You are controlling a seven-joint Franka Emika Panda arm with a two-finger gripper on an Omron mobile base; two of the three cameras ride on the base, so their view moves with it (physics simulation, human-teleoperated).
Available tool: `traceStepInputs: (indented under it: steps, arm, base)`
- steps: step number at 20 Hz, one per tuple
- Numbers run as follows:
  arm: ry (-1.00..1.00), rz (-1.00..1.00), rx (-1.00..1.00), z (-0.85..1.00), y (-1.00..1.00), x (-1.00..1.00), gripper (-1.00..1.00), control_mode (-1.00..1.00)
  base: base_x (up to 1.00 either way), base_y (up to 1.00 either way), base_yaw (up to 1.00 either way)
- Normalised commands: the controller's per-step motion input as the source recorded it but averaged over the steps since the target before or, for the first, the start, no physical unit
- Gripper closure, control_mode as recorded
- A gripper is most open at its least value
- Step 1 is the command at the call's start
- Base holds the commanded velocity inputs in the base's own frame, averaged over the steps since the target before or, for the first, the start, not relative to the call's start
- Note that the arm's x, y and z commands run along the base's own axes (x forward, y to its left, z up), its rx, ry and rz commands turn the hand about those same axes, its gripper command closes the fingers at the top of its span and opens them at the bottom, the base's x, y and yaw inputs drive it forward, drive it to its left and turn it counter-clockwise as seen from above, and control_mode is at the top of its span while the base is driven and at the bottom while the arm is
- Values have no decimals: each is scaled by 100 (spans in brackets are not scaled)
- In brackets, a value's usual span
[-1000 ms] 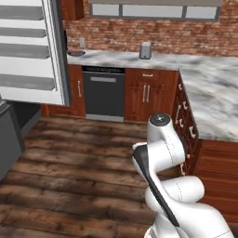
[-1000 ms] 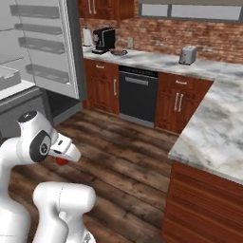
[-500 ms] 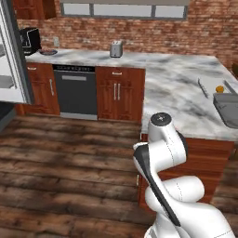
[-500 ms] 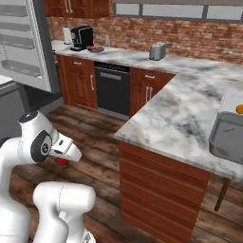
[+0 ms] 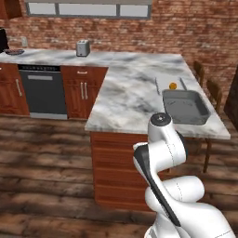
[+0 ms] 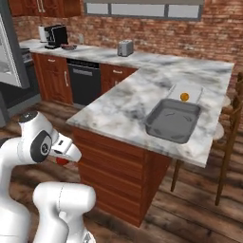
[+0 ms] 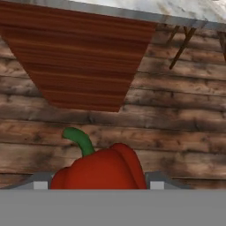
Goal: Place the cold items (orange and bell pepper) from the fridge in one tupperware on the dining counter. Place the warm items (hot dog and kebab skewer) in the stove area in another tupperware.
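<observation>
Driven on from fridge toward dining counter (image 5: 135, 88); gripper (image 7: 95, 183) clamped on red bell pepper (image 7: 99, 170); orange (image 6: 184, 96) in tupperware (image 6: 186, 91).

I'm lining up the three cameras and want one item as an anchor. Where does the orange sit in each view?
Left base view: the orange lies right of centre, in the clear tupperware just beyond the grey tray.
Right base view: upper right, again just beyond the grey tray.
Hand view: not in it.
Shared landmark: the toaster on the back counter.
</observation>
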Motion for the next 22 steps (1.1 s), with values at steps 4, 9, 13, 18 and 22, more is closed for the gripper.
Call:
traceStepInputs:
  steps: [4,9,13,18,22]
  arm:
    - [0,0,0,0,0,0,100,100]
    - [0,0,0,0,0,0,100,100]
    - [0,0,0,0,0,0,100,100]
    - [0,0,0,0,0,0,100,100]
    - [0,0,0,0,0,0,100,100]
  base:
    - [-14,-100,0]
    - [0,-100,11]
    - [0,-100,22]
    - [10,-100,28]
    - [41,-100,36]
